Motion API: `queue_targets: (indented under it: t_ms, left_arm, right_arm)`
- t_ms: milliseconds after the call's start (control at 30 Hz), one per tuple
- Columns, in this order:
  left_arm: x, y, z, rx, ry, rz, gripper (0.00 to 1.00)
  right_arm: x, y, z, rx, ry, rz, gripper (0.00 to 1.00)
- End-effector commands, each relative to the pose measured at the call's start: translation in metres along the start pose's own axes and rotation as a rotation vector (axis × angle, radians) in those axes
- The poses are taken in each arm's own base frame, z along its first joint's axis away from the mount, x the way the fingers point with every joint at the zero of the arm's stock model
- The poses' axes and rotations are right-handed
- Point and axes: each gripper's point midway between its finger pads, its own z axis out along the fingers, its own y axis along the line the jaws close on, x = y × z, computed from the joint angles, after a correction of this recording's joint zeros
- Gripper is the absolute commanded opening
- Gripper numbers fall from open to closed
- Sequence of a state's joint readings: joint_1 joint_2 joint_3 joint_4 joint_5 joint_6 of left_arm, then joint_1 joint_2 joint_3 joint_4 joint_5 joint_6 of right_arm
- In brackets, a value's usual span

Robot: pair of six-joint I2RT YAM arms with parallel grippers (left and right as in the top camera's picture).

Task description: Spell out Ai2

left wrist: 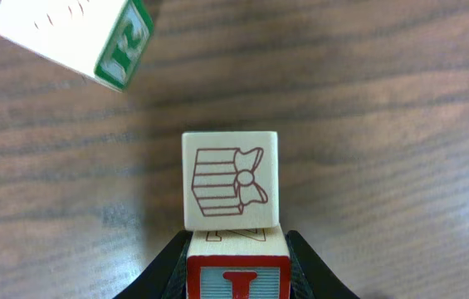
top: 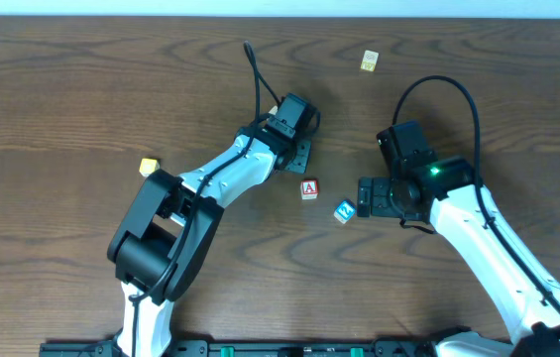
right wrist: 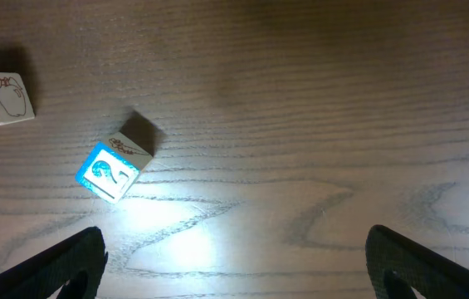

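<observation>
Dark wood grain is running across the whole table, and the work is sitting near its middle. At the left pincer, the black fingers are pressing on both flanks of the I block, clamping it with the red-framed letter facing the wrist camera. Straight ahead, touching the held block's front face, another block is showing a gift-box drawing to that camera, while from overhead the A block's red A is facing up. Farther out, ahead and off to one side, the blue block is lying near the A block but apart from it and turned askew. Its figure is reading as a 2, though too small to be sure.

The right pincer is hanging low over bare wood with its jaws wide apart and nothing between them. In its own view the blue block is sitting ahead and to the left, corner-on to the fingers. From overhead this pincer is just beside that block, nearer than the left one.

Judging by the task, the I is wanting the slot between A and 2, yet it is sitting on roughly the opposite side of the A. Either it is needing to go round, or the blue block is needing to be brought into line by the right arm.

A yellow block and a second yellow block are lying well apart from all this.
</observation>
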State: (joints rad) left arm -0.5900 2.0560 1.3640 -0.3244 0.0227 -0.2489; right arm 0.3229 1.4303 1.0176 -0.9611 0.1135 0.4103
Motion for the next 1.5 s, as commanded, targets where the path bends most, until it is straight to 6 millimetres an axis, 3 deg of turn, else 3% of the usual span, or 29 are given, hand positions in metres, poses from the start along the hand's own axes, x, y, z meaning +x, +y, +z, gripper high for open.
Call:
queue_targets:
  t_ms: [0,400,1067,1233,1400,1467]
  left_arm:
    - [-0.008,0.003,0.009,-0.021,-0.024,0.014,0.12]
    - [-0.019,0.01,0.014,-0.067,-0.07,-0.008,0.12]
    - [-0.002,0.005,0.01,-0.042,0.021,-0.128,0.09]
    - [-0.003,0.002,0.01,-0.03,0.019,-0.128,0.21]
    - [-0.004,0.002,0.01,-0.03,0.018,-0.129,0.39]
    - [-0.004,0.002,0.01,-0.03,0.017,-0.129,0.4]
  right_arm:
    - [0.0,-0.002,-0.002,0.013,-0.012,0.011,0.99]
    - [0.002,-0.003,-0.002,0.016,-0.006,0.01,0.99]
    - [0.002,-0.002,-0.002,0.015,-0.006,0.013,0.99]
    - [0.002,-0.002,-0.002,0.015,-0.006,0.014,0.99]
    - [0.002,-0.003,-0.002,0.015,-0.006,0.014,0.99]
    - [0.002,-0.003,-0.002,0.015,-0.006,0.014,0.99]
